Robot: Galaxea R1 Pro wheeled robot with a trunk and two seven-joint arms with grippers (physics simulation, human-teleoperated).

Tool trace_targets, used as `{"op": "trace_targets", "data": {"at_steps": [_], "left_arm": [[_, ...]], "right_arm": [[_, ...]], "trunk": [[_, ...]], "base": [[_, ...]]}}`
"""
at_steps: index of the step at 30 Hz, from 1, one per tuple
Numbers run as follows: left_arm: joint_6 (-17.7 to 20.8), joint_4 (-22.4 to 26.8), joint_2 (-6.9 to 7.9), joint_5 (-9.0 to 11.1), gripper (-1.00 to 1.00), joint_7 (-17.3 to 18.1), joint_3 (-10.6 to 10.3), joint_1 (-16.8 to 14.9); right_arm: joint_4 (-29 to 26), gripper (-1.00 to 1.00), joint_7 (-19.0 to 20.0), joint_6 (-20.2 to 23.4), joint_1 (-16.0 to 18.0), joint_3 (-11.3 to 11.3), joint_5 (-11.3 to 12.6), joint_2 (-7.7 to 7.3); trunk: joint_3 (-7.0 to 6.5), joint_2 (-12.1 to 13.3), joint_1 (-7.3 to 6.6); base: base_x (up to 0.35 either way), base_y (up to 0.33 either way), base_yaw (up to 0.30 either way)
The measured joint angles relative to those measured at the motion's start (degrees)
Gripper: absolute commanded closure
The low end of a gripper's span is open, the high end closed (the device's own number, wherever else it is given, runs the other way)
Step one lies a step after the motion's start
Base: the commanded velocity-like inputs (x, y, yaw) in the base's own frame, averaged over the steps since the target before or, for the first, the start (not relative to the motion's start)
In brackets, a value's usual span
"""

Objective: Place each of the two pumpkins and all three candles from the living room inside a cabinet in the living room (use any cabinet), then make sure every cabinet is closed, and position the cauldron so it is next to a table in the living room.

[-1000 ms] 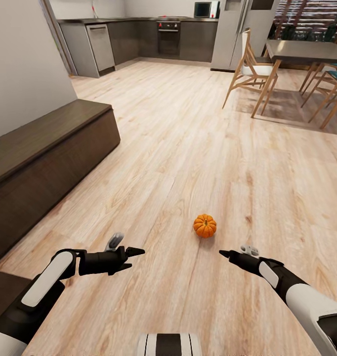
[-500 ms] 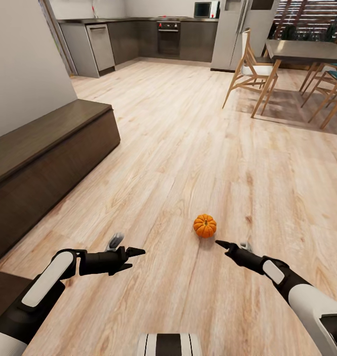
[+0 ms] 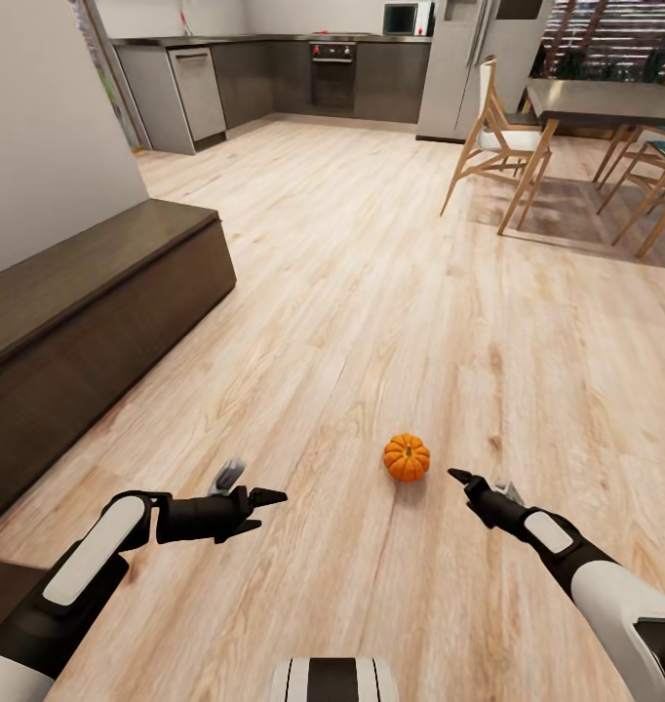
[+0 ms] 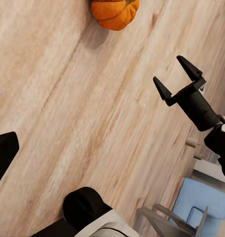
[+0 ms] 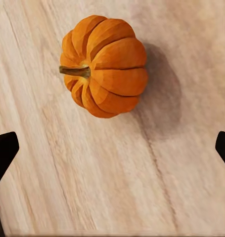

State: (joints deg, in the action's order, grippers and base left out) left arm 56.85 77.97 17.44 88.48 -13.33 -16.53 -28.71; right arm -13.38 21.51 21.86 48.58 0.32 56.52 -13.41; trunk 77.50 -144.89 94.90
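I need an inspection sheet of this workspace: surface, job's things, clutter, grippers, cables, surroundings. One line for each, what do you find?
Surface: light wood floor, bare around the robot.
Job's things: one pumpkin lies on the floor, ahead of the right gripper and apart from it; the cabinet stands along the wall at the left, fronts shut as far as seen. Candles, cauldron: nothing seen.
Clutter: nothing seen.
Grippers: right gripper open, fingers spread, aimed at the pumpkin, empty; left gripper held over the floor, empty, and I cannot tell whether it is open.
Cables: nothing seen.
Surroundings: kitchen units at the back, dining table with chairs at the right.
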Motion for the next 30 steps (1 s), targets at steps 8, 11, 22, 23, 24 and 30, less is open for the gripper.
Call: {"op": "trace_targets", "data": {"at_steps": [8,11,22,23,24,30], "left_arm": [[0.00,0.03,-0.08,0.03,-1.00,0.00,-0.01,0.00],[0.00,0.04,-0.08,0.03,-1.00,0.00,-0.01,0.00],[0.34,2.11,1.50,3.11,-1.00,6.85,-0.12,0.05],[0.35,2.51,1.94,3.39,-1.00,8.30,-0.28,0.06],[0.35,3.31,2.83,4.16,-1.00,10.84,-0.85,0.07],[0.43,5.05,5.94,5.97,-1.00,20.33,-5.07,0.10]], "right_arm": [[0.01,-1.00,-0.22,0.68,0.00,-0.09,0.13,0.06],[0.02,-1.00,-0.22,0.71,0.00,-0.09,0.15,0.03],[0.02,-1.00,-0.30,0.73,0.00,-0.08,0.13,-0.06],[0.02,-1.00,-0.31,0.73,0.00,-0.08,0.12,-0.06],[0.02,-1.00,-0.31,0.73,0.00,-0.08,0.11,-0.05],[0.01,-1.00,-0.24,0.73,0.00,-0.05,0.07,-0.02]], "trunk": [[0.00,0.00,-0.01],[0.00,0.00,-0.02],[0.00,0.00,0.00],[0.00,0.00,0.00],[0.00,0.00,0.00],[0.00,0.00,0.00]], "base": [[0.040,0.002,0.000],[0.236,0.069,0.000],[0.117,0.040,0.000],[0.007,0.002,0.000],[0.005,0.002,0.000],[0.001,0.000,0.000]]}}
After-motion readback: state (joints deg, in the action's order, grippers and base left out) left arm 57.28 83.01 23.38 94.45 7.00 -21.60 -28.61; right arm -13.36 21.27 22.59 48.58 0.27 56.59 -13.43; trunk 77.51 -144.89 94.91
